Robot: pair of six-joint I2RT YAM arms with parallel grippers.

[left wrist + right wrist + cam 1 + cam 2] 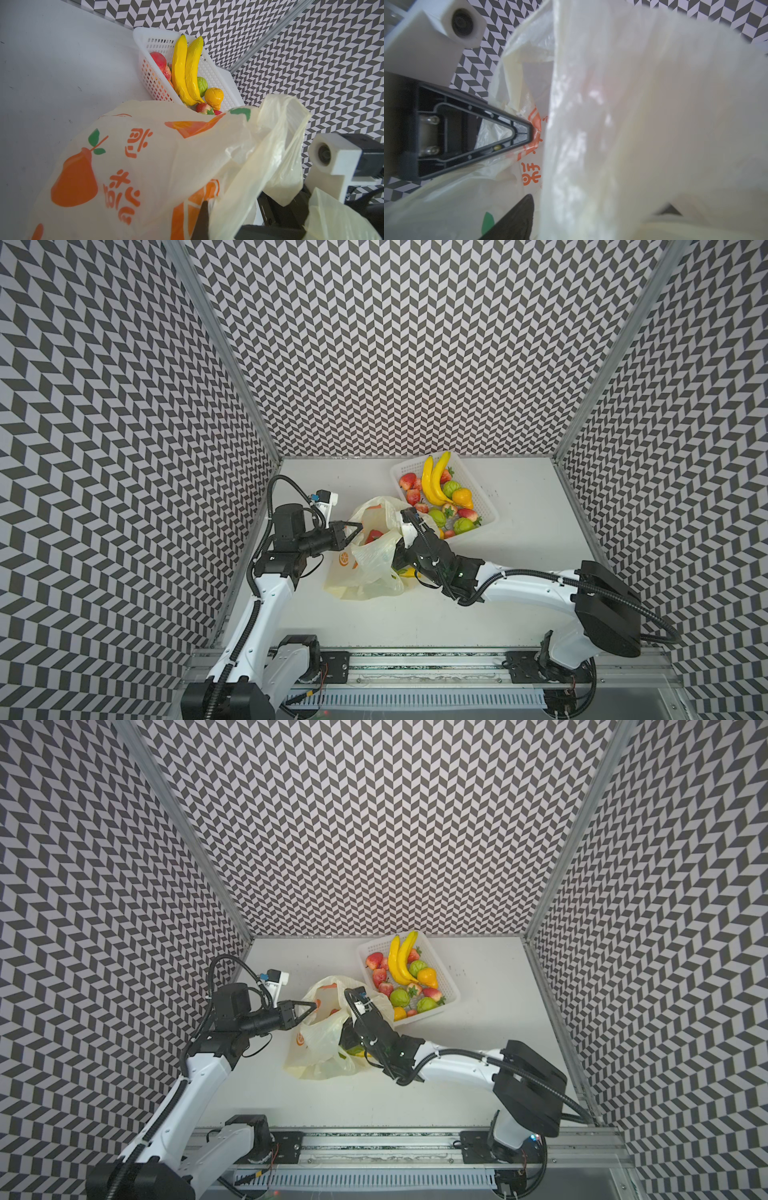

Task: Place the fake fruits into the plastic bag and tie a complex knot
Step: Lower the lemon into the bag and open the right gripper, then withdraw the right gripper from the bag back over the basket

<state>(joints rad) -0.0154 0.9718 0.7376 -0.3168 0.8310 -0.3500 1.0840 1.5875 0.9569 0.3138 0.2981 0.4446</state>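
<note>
1. My left gripper (358, 526), jaws clamped, pinches the rim of the thin, crinkly bag (374, 572) at mid-frame in both top views.
2. My right gripper (599, 201) has its jaws spread, with film draped across them.
3. Glossy fruits (434, 485) fill the perforated basket (492, 512) at upper right, just beside the bag.
4. Bare table (457, 614) spreads below.

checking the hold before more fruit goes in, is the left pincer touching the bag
Touching. The right wrist view shows the left pincer closed on the plastic bag, its tip pinching printed film.
</note>
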